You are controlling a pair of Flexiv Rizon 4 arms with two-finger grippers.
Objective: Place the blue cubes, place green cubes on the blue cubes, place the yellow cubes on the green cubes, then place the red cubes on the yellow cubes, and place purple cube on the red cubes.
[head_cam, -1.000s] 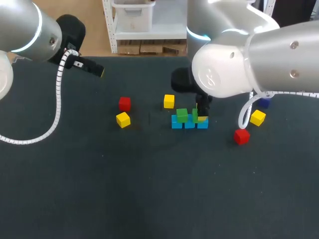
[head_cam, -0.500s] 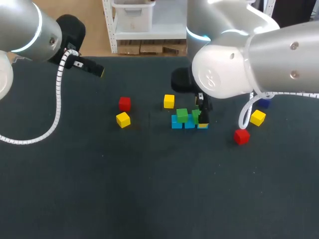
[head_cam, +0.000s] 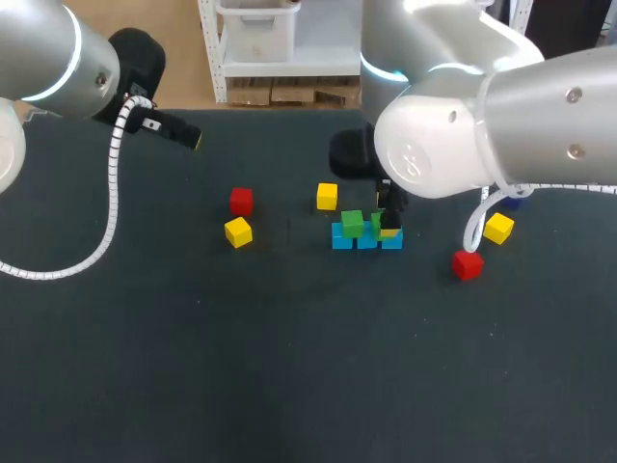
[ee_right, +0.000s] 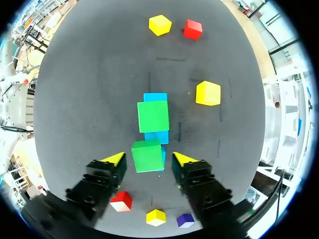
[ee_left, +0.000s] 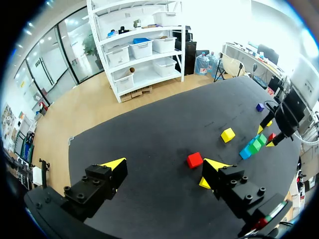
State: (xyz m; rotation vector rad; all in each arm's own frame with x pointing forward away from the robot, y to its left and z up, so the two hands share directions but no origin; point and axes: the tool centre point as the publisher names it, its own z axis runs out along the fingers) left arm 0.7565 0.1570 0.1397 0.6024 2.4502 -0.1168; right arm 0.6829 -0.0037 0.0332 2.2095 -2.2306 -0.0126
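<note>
Three blue cubes (head_cam: 366,240) lie in a row mid-table. One green cube (head_cam: 352,224) (ee_right: 153,116) sits on the left part of the row. A second green cube (head_cam: 379,222) (ee_right: 147,155) rests on the right end. My right gripper (head_cam: 389,220) (ee_right: 148,159) hangs just over that second cube, open, its yellow fingertips (ee_right: 114,159) clear of both sides. My left gripper (head_cam: 185,135) (ee_left: 164,167) is open and empty, high at the far left. Yellow cubes (head_cam: 327,196) (head_cam: 238,231) (head_cam: 498,228) and red cubes (head_cam: 241,201) (head_cam: 467,264) lie loose.
A purple cube (ee_right: 185,220) (ee_left: 260,106) lies at the right behind my right arm, near the yellow and red cubes there. My right arm's big elbow (head_cam: 443,145) hangs over the table right of the stack. Bare dark mat (head_cam: 289,367) fills the front.
My right gripper has let go of the second green cube, which now rests on the right blue cube. The left arm has not moved.
</note>
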